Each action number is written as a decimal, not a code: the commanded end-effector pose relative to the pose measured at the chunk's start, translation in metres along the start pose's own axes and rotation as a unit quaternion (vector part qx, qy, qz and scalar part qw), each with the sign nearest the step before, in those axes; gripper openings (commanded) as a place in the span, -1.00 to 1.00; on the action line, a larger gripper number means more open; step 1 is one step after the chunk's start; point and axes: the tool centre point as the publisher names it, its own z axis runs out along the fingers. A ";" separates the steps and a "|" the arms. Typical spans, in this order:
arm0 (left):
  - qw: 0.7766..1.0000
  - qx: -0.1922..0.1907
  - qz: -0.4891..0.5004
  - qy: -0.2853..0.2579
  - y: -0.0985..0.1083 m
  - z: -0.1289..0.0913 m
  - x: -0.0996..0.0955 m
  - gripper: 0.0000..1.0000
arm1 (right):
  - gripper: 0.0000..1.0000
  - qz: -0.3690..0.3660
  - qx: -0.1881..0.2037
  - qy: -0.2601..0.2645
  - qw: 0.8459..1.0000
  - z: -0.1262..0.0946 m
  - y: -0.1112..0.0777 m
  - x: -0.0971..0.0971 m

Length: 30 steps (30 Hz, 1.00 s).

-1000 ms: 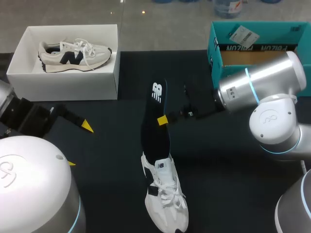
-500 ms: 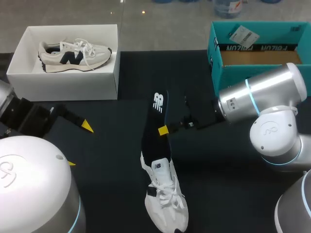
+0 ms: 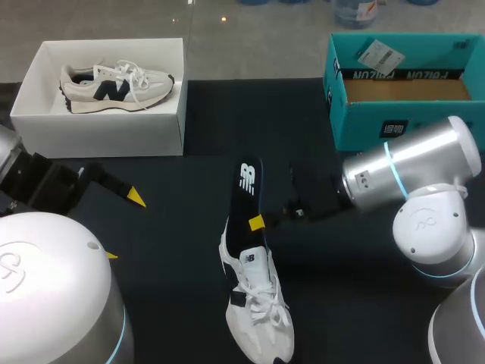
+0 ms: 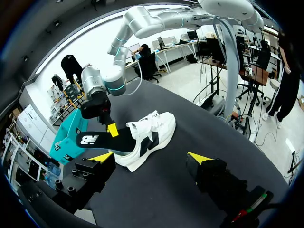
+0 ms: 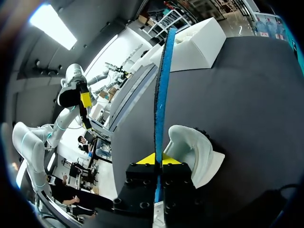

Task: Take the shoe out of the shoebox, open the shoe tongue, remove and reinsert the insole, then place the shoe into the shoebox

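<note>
- Right gripper: closed on the dark insole, one yellow-tipped finger on each face. In the right wrist view the insole stands edge-on between the fingers, which are nearly together.
- Insole: held tilted, its printed end raised and pointing toward the far side of the table. Its lower end meets the collar of the white shoe. It appears to sit inside the opening, though how deep cannot be told.
- White shoe: lies on the dark table near the front edge, toe toward the robot, laces slack. It is outside both boxes.
- Left gripper: fingers spread wide, nothing between them. It hangs over the table's left part, well apart from the shoe. In the left wrist view the shoe and insole lie ahead of it.
- White shoebox: open, at the far left of the table, with a second shoe lying on its side inside.
- Teal box: open, at the far right, just beyond the right arm.
</note>
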 end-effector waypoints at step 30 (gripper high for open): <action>1.000 -0.002 0.000 0.001 0.000 0.000 0.000 1.00 | -1.00 0.045 0.003 0.004 0.999 0.018 -0.031 -0.005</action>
